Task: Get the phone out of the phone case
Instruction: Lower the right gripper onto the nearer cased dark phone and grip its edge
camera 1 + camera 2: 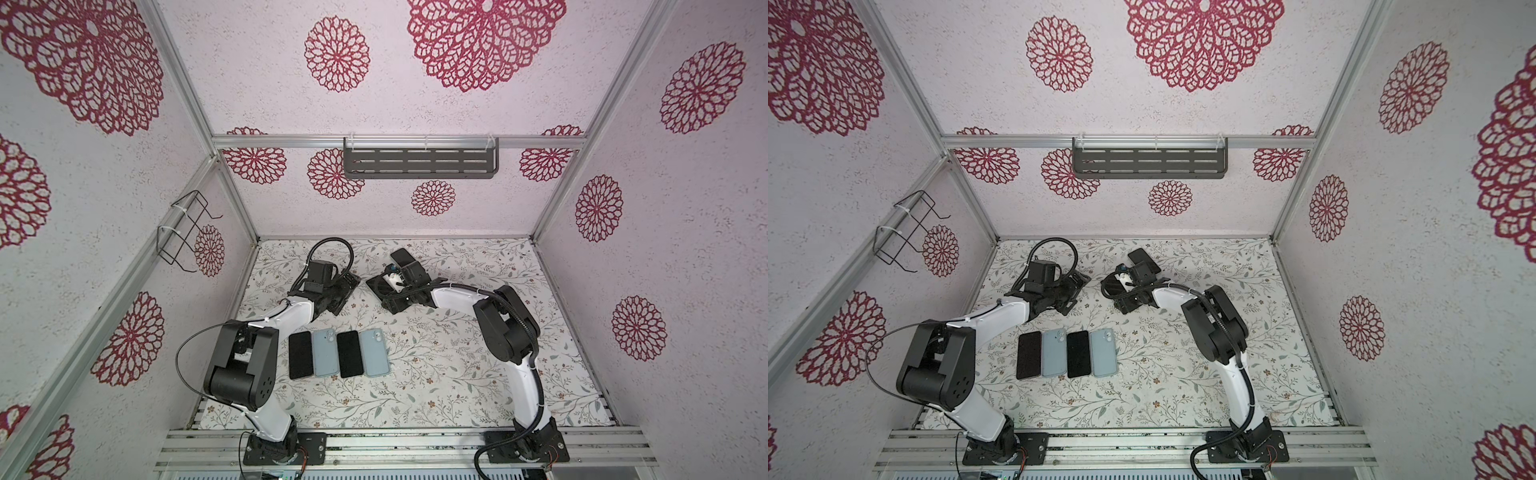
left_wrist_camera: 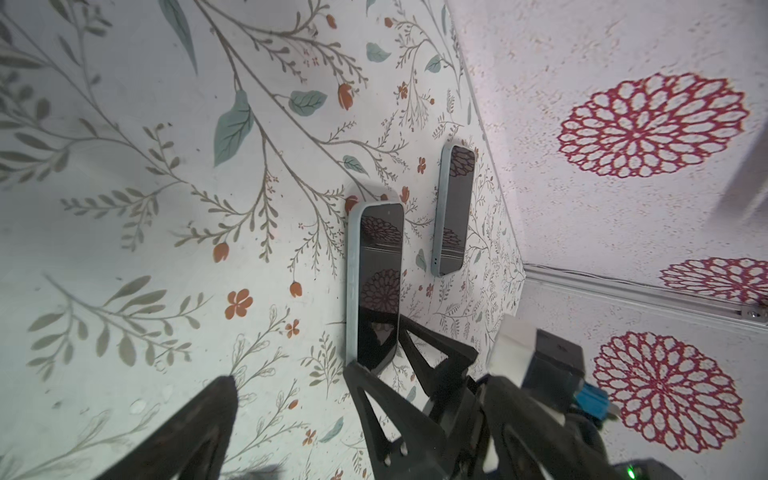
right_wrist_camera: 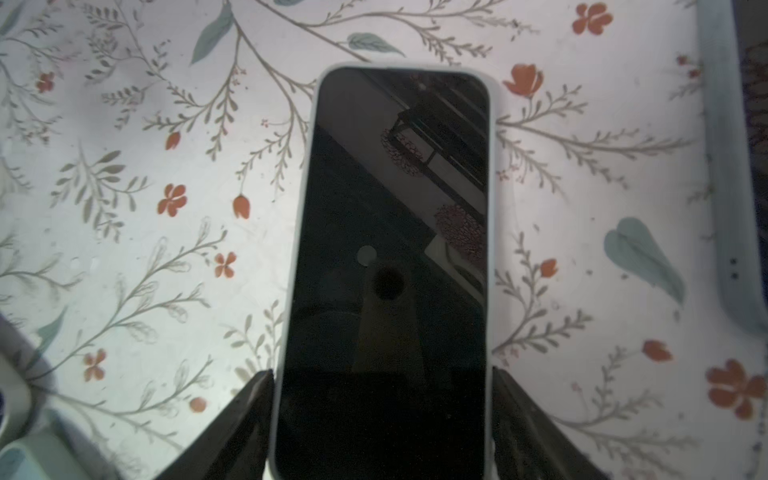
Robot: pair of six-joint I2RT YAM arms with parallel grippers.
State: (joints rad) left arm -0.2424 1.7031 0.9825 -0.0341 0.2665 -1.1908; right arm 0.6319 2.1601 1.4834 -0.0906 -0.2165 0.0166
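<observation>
Bright even light, edges bowed in both top views; close fingers [image 3: 232, 436] blur, the phone [image 3: 386, 208] shows reflections.

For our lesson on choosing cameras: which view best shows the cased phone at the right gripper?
The right wrist view: the cased phone fills the frame, screen up, flanked by the right gripper. The left wrist view shows it obliquely; in both top views the arm largely hides it.

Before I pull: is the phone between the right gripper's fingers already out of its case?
No, the phone lies screen up with the pale case wrapped around its edges.
</observation>
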